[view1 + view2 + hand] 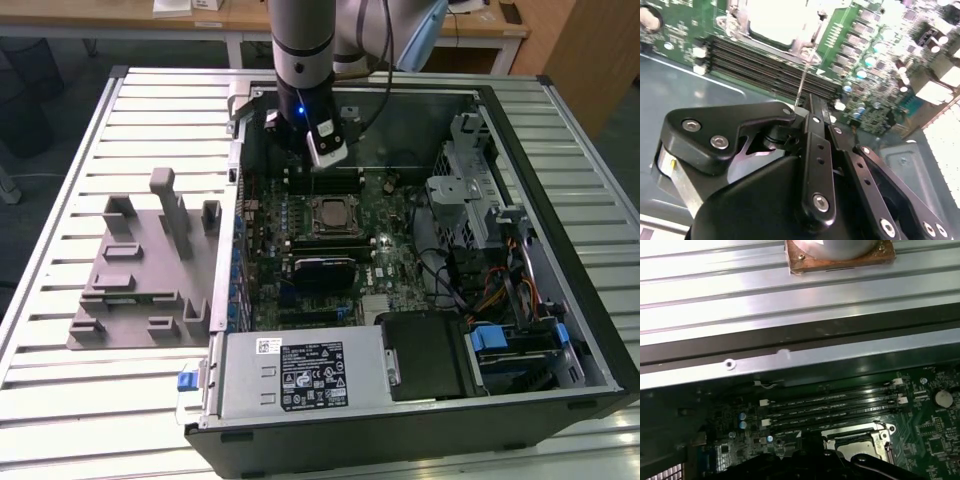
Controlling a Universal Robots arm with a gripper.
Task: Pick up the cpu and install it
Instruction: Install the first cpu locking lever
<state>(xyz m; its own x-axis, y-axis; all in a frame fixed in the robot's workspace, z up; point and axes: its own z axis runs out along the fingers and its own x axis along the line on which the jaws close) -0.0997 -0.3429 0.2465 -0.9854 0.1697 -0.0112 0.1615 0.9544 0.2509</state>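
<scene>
On the slatted metal worktop (120,120), an opened computer case (560,300) is shown; the cpu (331,215) is seated in its motherboard socket just below the jaws (318,172), which are shut on nothing.

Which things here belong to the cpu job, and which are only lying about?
Belonging to the job:
- cpu, seated in the motherboard socket
- gripper, above the memory slots

Lying about:
- grey fixture on the table
- power supply
- drive cage
</scene>
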